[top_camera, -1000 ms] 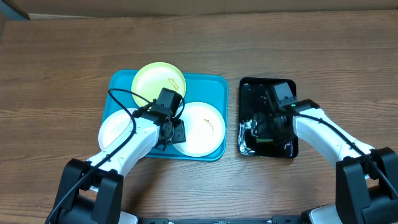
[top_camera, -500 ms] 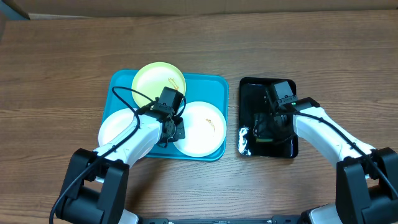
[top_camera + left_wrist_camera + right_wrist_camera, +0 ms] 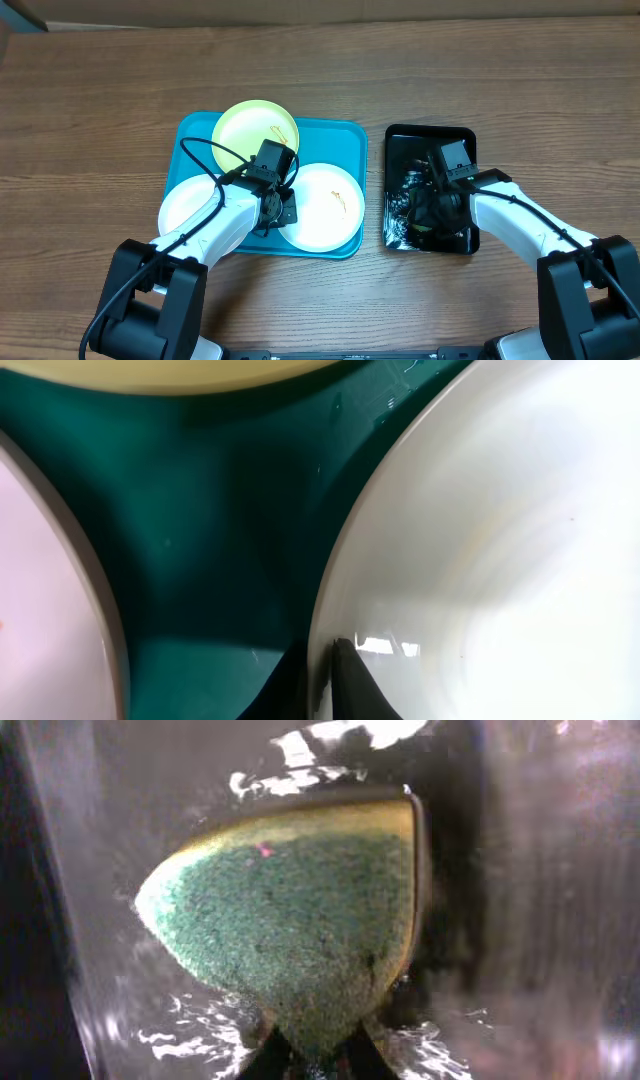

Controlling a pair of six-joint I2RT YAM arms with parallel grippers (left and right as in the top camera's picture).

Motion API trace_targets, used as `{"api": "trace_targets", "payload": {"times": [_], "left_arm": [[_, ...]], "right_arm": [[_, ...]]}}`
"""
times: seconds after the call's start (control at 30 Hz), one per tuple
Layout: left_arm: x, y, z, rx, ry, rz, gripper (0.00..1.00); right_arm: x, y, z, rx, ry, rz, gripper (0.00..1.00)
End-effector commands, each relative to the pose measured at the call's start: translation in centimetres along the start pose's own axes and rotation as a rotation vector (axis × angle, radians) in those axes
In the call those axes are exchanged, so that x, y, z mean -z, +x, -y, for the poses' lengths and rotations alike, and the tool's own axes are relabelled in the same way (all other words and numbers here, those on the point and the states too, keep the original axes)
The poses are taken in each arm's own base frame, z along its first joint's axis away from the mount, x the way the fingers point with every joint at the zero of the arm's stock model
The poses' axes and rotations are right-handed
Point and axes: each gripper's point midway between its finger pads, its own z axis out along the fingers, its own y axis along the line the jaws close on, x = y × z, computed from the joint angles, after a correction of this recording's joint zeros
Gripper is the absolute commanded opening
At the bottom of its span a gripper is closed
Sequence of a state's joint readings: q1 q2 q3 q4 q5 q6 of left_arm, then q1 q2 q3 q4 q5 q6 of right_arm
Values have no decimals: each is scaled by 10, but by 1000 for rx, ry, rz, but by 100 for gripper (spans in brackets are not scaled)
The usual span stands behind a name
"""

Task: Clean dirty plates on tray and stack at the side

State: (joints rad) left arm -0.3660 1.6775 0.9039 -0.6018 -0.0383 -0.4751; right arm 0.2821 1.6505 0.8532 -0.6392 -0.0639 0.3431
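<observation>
Three plates lie on the turquoise tray (image 3: pixel 190 135): a yellow-green one (image 3: pixel 255 128) at the back, a white one (image 3: pixel 180 210) front left, and a white one (image 3: pixel 325 205) front right with an orange smear. My left gripper (image 3: pixel 277 212) is shut on the left rim of the right white plate (image 3: pixel 500 540), one finger (image 3: pixel 352 682) inside the rim and the other under it. My right gripper (image 3: pixel 427 205) is low in the black tray (image 3: pixel 400 140), shut on a green and yellow sponge (image 3: pixel 290 910) at its near corner.
The black tray holds shallow water that glints around the sponge. Bare wooden tabletop (image 3: pixel 90 100) surrounds both trays. A narrow strip of table separates the turquoise tray from the black one.
Both grippers have closed: the left on the right white plate's rim, the right on the sponge. The water in the black tray has rippled. The arms have barely shifted.
</observation>
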Motion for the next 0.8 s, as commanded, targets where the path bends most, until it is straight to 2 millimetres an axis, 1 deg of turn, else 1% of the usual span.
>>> {"api": "trace_targets", "payload": {"times": [0.0, 0.03, 0.07, 0.13, 0.2, 0.27, 0.33, 0.4, 0.5, 0.53, 0.63, 0.7, 0.77], "left_arm": [[-7, 10, -1, -39, -9, -35, 5], [-7, 11, -1, -39, -10, -37, 5], [-7, 12, -2, -39, -12, -40, 5], [-7, 12, -2, -39, -13, -43, 4], [-7, 12, -2, -39, -13, -42, 6], [-7, 12, -2, -39, -12, -43, 6], [-7, 12, -2, -38, -12, -43, 6], [-7, 13, -1, -36, -5, -46, 9], [-7, 14, 2, -34, 10, -53, 11], [-7, 14, 2, -34, 10, -53, 11], [-7, 14, 2, -34, 10, -53, 10], [-7, 14, 2, -34, 10, -53, 10], [-7, 14, 2, -34, 10, -53, 10]], "right_arm": [[0, -1, 2, -5, 12, -2, 27], [4, -3, 2, -7, 14, -7, 43], [11, -7, 0, -10, 18, -14, 47], [24, -13, -3, -5, 24, -27, 50], [37, -16, -5, -7, 31, -42, 51], [42, -14, -5, -8, 38, -60, 51], [41, -8, -4, -8, 46, -80, 47], [34, 1, 1, -15, 57, -103, 46], [20, 14, 8, -19, 64, -120, 43], [15, 19, 11, -20, 65, -121, 39], [1, 26, 15, -19, 61, -114, 19], [-7, 27, 16, -17, 52, -92, 14], [-12, 26, 16, -15, 41, -67, 12]]}}
